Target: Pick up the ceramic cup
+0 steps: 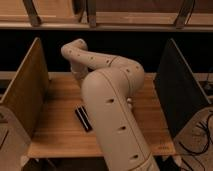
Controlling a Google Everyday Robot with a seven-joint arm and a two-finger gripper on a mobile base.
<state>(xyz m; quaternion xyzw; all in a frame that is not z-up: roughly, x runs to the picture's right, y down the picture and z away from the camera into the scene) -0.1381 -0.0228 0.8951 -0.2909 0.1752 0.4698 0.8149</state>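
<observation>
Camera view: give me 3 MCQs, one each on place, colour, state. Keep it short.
1. Where does the dark flat object lie?
A. on the wooden table, left of the arm
B. on the upper shelf
C. on the floor

2. What colour is the right side panel?
A. white
B. dark
C. red

3. Is the gripper in view?
A. yes, open
B. yes, holding a cup
C. no, hidden behind the arm

Key: 1 A, it rests on the tabletop beside the arm. 2 B, it looks near black, unlike the wooden left panel. 3 C, only arm links show, and no ceramic cup is visible.
</observation>
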